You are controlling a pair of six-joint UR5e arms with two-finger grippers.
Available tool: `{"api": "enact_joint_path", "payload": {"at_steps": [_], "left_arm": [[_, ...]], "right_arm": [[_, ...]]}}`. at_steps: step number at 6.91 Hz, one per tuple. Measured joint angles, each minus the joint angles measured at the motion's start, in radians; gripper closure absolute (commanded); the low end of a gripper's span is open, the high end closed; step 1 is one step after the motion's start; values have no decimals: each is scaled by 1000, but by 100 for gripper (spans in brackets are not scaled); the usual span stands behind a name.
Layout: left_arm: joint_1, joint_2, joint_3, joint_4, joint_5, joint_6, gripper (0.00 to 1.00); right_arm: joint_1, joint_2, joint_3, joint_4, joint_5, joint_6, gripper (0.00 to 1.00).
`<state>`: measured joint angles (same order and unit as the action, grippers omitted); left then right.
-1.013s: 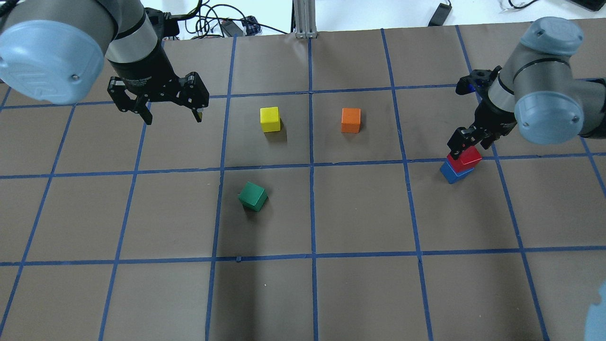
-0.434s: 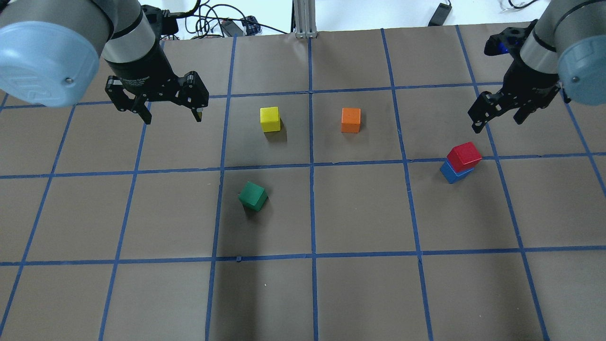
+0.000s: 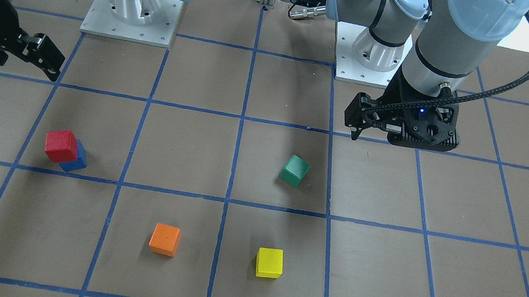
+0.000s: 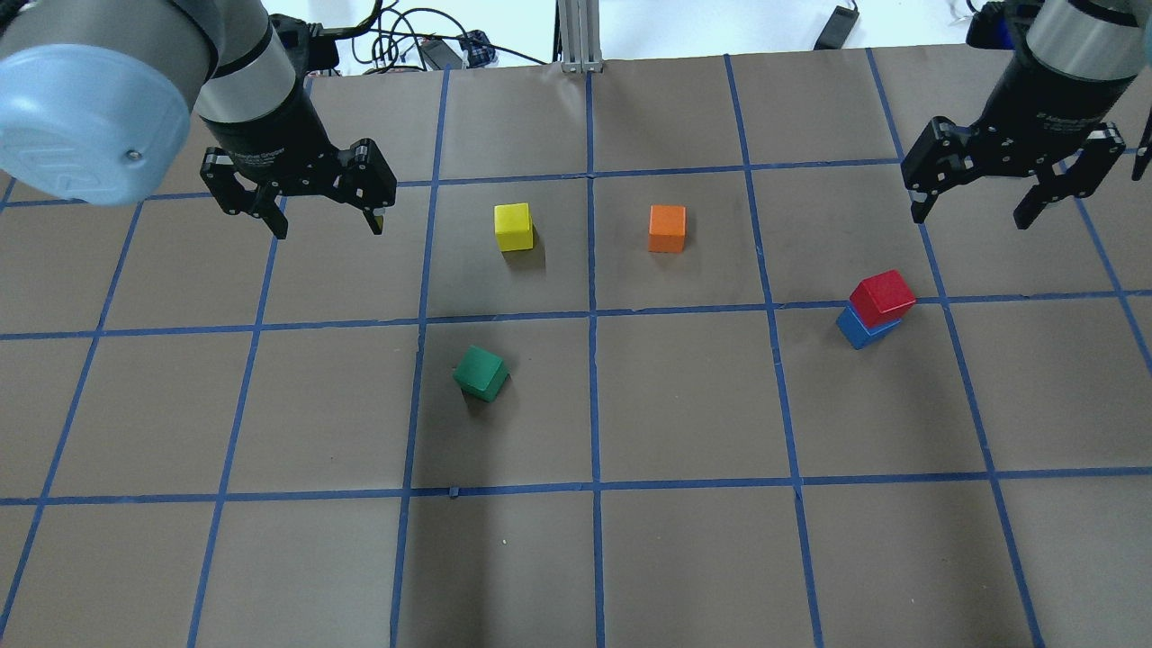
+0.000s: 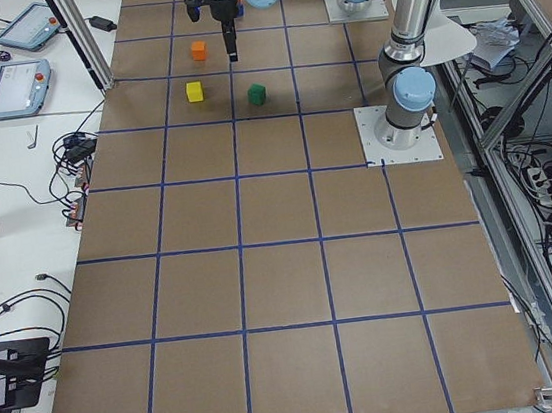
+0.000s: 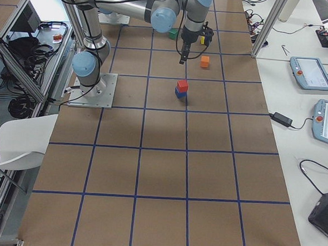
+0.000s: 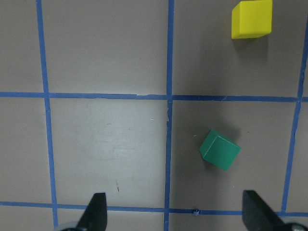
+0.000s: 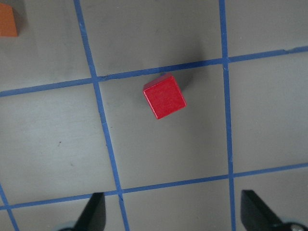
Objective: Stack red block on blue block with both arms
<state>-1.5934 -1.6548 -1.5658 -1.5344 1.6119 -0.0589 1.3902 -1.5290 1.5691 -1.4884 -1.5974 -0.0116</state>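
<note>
The red block (image 4: 884, 292) sits on top of the blue block (image 4: 862, 329), slightly askew, on the right side of the table. The stack also shows in the front view (image 3: 62, 145) and the right side view (image 6: 182, 85). In the right wrist view only the red block (image 8: 164, 96) shows; the blue one is hidden under it. My right gripper (image 4: 972, 216) is open and empty, raised beyond the stack and apart from it. My left gripper (image 4: 329, 225) is open and empty, high over the far left of the table.
A green cube (image 4: 481, 373) lies near the middle left, also in the left wrist view (image 7: 220, 149). A yellow cube (image 4: 513, 226) and an orange cube (image 4: 667, 228) stand further back. Cables (image 4: 405, 45) and a metal post (image 4: 576, 36) lie past the far edge.
My right gripper has let go of the red block, opened, and lifted away toward the far right. The red block stays on the blue block. The left arm has barely moved.
</note>
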Motion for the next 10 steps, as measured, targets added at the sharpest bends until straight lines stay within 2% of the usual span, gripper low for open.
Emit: {"api": "enact_joint_path", "payload": {"at_steps": [2,3,6,10], "left_arm": [[0,-2,-3,2,0,-3,0],[0,-2,-3,2,0,-3,0],[1,-5,-5,3,0,-3,0],[1,-2,-6,3,3,-1,0]], "right_arm": [[130,-14,-4,9,3,147,0],[156,-16,-2,8,5,169,0],[142,-30,-3,3,64,173,0],[129,-37,3,2,75,180,0]]}}
